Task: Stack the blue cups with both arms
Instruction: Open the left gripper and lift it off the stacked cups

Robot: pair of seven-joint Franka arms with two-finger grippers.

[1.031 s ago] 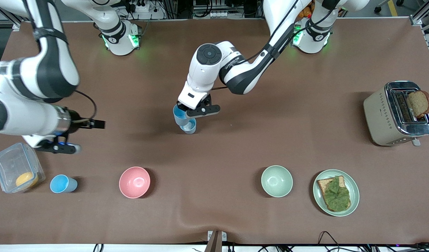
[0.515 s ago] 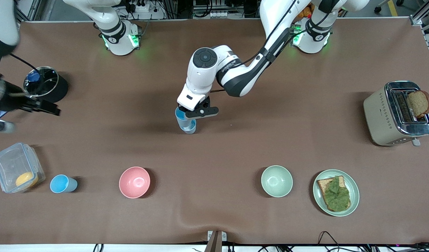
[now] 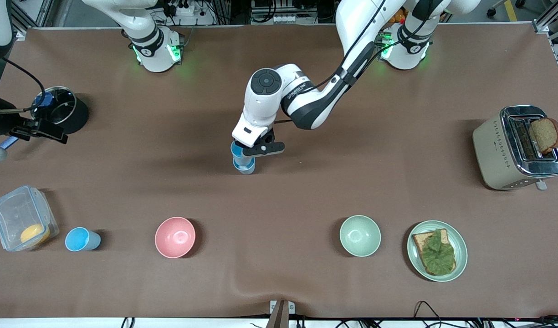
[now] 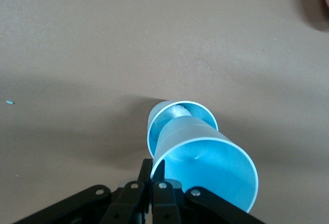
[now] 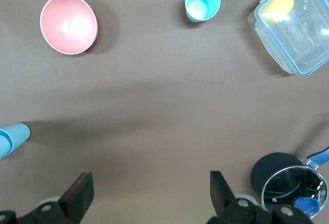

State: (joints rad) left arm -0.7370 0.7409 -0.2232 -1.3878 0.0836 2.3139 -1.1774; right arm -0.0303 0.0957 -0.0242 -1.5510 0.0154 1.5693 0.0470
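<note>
My left gripper [image 3: 257, 148] is shut on the rim of a light-blue cup [image 3: 237, 151] over the middle of the table. The cup hangs tilted, and its base is in the mouth of a second blue cup [image 3: 247, 167] that stands on the table. In the left wrist view the held cup [image 4: 205, 167] is pinched at its rim by my left gripper [image 4: 154, 175], above the standing cup [image 4: 175, 112]. A third blue cup [image 3: 82, 239] stands near the front camera at the right arm's end and also shows in the right wrist view [image 5: 202, 2]. My right gripper [image 5: 149, 183] is open and empty, high over that end by the pot.
A clear lidded container [image 3: 23, 218] with a yellow item stands beside the third cup. A black pot [image 3: 60, 109] is at the right arm's end. A pink bowl [image 3: 175, 237], a green bowl [image 3: 360, 235], a plate with toast [image 3: 415, 262] and a toaster [image 3: 518, 146] are also on the table.
My left gripper has lowered the held cup further into the standing cup. My right arm has swung away from the container toward the table's end, uncovering the black pot.
</note>
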